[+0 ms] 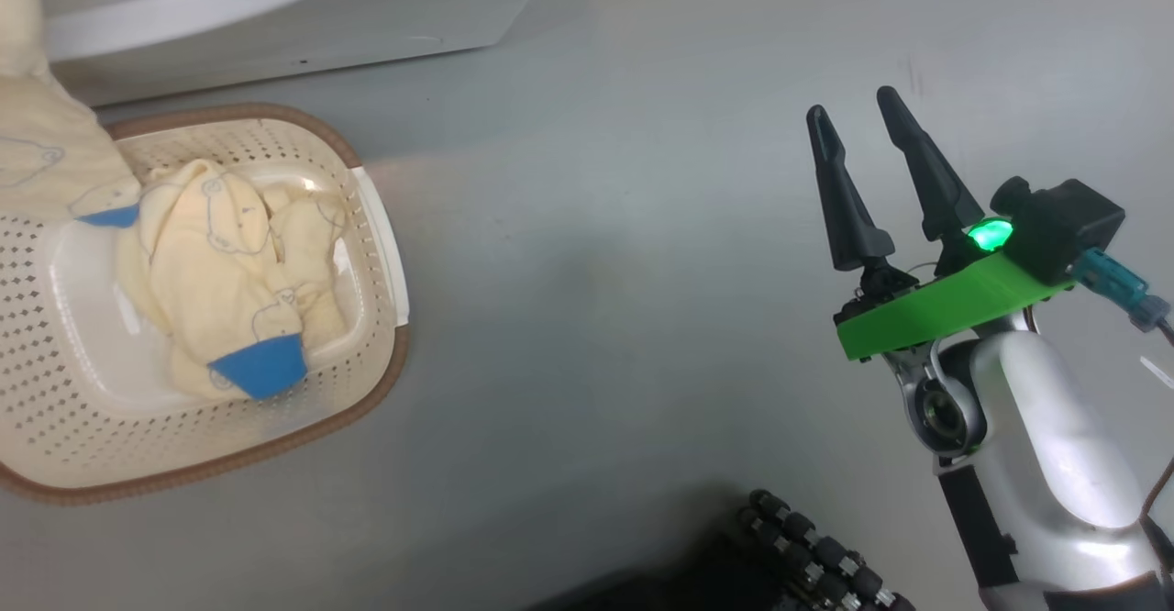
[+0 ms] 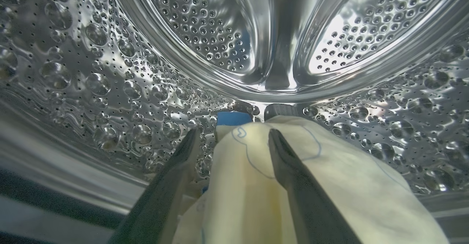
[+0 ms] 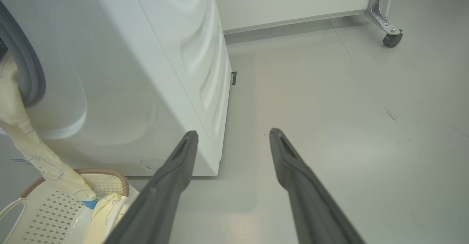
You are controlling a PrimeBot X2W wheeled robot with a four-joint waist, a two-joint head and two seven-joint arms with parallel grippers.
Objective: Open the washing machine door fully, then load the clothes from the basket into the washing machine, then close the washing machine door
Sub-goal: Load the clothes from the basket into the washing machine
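Observation:
My left gripper (image 2: 231,136) is inside the washing machine's perforated steel drum (image 2: 205,35). Its fingers stand open, and a cream garment (image 2: 242,192) with blue bear lines lies loose between them and past the right one. A long cream garment (image 3: 36,152) hangs from the machine's opening down into the basket (image 3: 44,207). In the head view the basket (image 1: 367,391) sits on the floor at the left with more clothes (image 1: 229,272) in it. My right gripper (image 1: 853,106) hovers open and empty over bare floor at the right. The washing machine (image 3: 128,71) stands white beside it. The door is out of view.
Grey floor spreads to the right of the machine and basket. A metal frame on a caster (image 3: 392,39) stands at the far right beside a white wall panel. A dark ribbed cable chain (image 1: 816,547) lies at the head view's bottom edge.

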